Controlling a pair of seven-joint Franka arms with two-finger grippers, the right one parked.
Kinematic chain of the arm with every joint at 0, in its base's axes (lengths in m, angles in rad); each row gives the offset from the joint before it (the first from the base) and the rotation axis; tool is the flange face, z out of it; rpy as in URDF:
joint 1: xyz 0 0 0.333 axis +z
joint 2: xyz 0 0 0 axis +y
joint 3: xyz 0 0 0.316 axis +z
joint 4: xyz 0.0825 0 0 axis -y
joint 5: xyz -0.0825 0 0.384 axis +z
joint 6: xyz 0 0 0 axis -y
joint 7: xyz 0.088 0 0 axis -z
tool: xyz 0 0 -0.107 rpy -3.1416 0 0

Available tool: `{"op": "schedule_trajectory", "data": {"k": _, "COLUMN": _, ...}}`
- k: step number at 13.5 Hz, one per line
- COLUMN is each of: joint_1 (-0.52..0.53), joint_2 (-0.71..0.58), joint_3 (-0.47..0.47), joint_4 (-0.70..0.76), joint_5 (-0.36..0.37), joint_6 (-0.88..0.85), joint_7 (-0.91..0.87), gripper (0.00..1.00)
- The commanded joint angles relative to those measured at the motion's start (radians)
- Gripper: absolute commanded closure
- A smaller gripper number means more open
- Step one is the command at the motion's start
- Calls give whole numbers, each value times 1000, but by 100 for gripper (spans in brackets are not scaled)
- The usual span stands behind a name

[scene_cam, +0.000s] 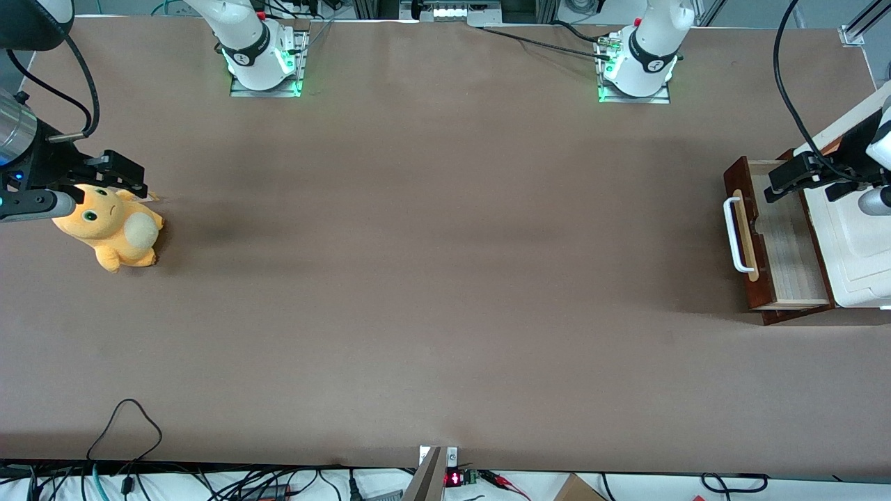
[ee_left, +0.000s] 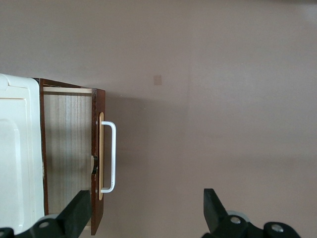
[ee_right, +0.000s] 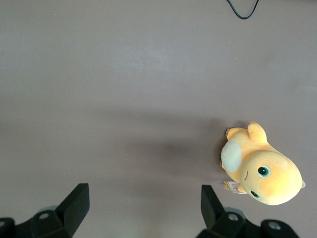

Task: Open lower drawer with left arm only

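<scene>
Lower drawer (scene_cam: 786, 243) sitting at the working arm's end of the table (scene_cam: 445, 278), pulled well out from under the white cabinet top (scene_cam: 860, 243). Light wood inside mostly on show in the front view, nothing visible in it. Dark reddish-brown front panel facing the middle of the table, with the white loop handle (scene_cam: 738, 236) on its pale strip.

Left arm (scene_cam: 654, 42) rising from its base at the table edge farthest from the front camera, then coming back into view over the cabinet. Gripper (scene_cam: 790, 179) hanging above the end of the drawer that is farther from the front camera, roughly over the open inside and next to the cabinet top's edge. It is well above the drawer.

From the left wrist view: gripper (ee_left: 146, 218) spread wide, fingers (ee_left: 77, 213) well apart with nothing clamped between them. One finger showing over the drawer (ee_left: 67, 148), around its front panel, the other over bare table. Handle (ee_left: 111, 156) untouched, clear of both fingers. Cabinet top (ee_left: 15, 158) just beside the drawer's inside here too.

Way off toward the parked arm's end of the table: an orange plush toy (scene_cam: 111, 226) lying on the brown surface, also showing in the right wrist view (ee_right: 260, 171), green eyes and a cream patch.
</scene>
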Motion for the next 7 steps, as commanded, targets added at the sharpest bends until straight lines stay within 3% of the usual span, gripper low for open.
{"op": "schedule_trajectory", "data": {"k": 1, "joint_1": 18, "joint_2": -21, "joint_3": -16, "joint_4": -24, "joint_5": 22, "joint_6": 0, "joint_7": 3, "gripper": 0}}
{"op": "schedule_trajectory", "data": {"k": 7, "joint_1": 17, "joint_2": -18, "joint_3": -20, "joint_4": -4, "joint_5": 22, "joint_6": -23, "joint_7": 2, "gripper": 0}}
